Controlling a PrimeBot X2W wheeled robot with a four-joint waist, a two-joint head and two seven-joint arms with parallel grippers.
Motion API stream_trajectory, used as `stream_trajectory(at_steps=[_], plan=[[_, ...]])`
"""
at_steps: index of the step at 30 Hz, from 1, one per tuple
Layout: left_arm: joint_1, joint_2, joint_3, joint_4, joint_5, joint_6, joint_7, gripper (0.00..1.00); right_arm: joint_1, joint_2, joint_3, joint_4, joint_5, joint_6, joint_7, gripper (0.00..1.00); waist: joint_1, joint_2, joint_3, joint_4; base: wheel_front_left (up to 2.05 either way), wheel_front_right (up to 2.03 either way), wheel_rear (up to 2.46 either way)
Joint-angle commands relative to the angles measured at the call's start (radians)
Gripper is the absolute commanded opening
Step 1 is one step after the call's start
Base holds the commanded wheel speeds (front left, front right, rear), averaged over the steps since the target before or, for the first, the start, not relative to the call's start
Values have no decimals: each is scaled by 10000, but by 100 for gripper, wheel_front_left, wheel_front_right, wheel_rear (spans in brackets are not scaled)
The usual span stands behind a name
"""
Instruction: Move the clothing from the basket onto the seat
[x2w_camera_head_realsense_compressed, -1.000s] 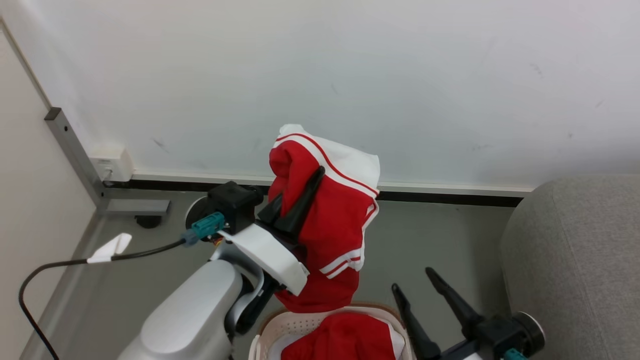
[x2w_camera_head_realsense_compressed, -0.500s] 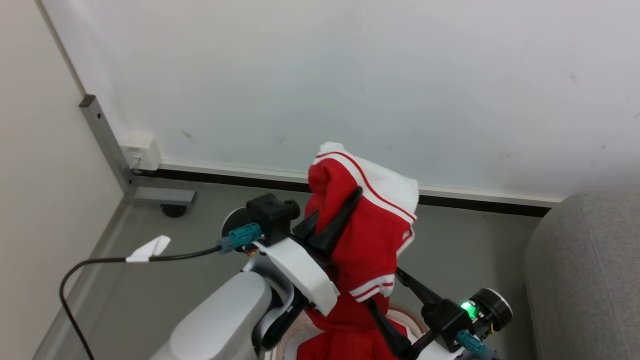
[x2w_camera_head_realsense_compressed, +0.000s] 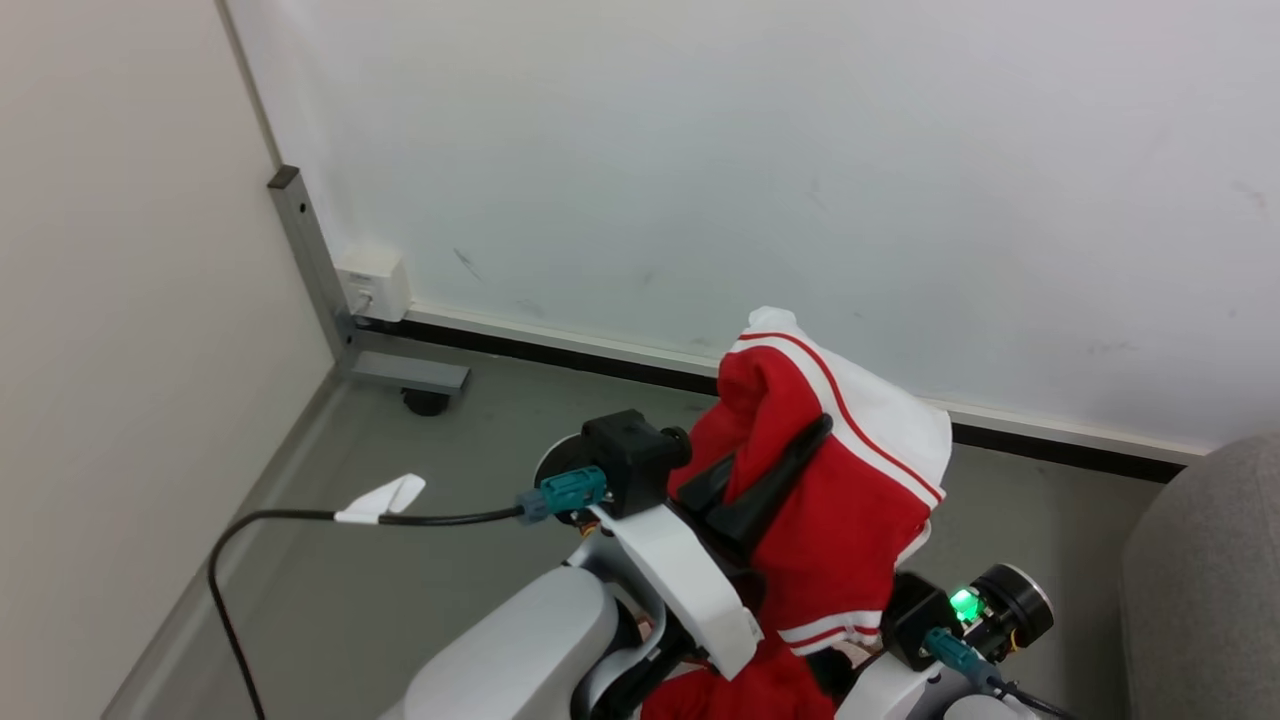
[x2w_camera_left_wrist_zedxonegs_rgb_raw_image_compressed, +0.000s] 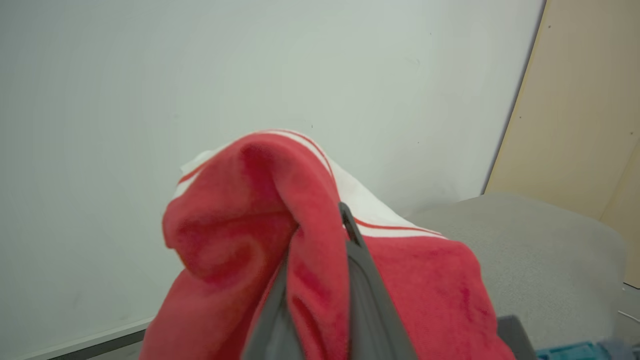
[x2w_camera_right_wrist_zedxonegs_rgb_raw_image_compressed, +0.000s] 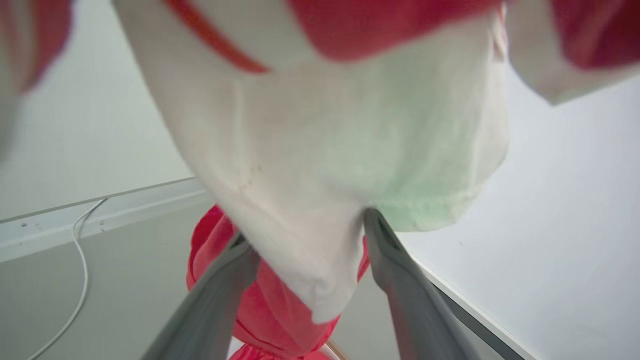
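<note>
Clothing hung pinched tight in the left fingers, centre-right of the head frame.
Right fingers stood wide, low in the wrist frame, cloth drooping between them; the seat filled the head frame's lower-right corner.

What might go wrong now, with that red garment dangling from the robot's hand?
The left gripper pinches only one fold of the red garment, so it may slip to the floor before reaching the sofa. Its loose hem hangs between the open right gripper's fingers and might snag there.
</note>
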Motion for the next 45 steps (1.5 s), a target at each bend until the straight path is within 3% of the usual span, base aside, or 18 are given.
stream_trajectory(at_steps=[1,5,6,7,34,35,36,37,38,45], plan=[[96,-65,-20,-78,-197,-26,60,0,-232,-28,2,29,147,-21,5,100,0,0,-15,151,0,0,0],[90,-108,-90,-141,-295,-63,129,0,-328,-27,115,-159,213,-21,6,100,0,0,-20,346,0,0,0],[93,-89,-90,-126,-309,-67,117,0,-334,-27,133,-219,246,-21,6,34,0,0,-18,371,0,0,0],[93,-73,-89,-112,-323,-71,116,0,-323,-27,143,-241,256,-21,6,0,0,0,-17,392,0,0,0],[88,320,201,82,-546,175,-132,0,105,-30,-213,-744,1144,-21,5,0,0,0,143,-378,0,0,0],[101,329,200,87,-540,192,-136,7,113,-30,-236,-777,1214,-21,5,0,0,0,144,-425,0,0,0],[115,330,189,95,-542,183,-138,39,115,-30,-269,-809,1286,-21,5,0,0,0,147,-471,0,0,0],[138,334,183,106,-564,196,-132,85,122,-30,-302,-846,1360,-21,5,0,0,0,147,-522,0,0,0],[163,342,180,119,-584,198,-124,100,139,-30,-351,-875,1413,-21,5,0,0,0,147,-573,0,0,0],[270,468,142,106,-613,267,-139,100,275,-30,-981,-1340,1696,-21,5,0,0,0,192,-1117,0,0,0]])
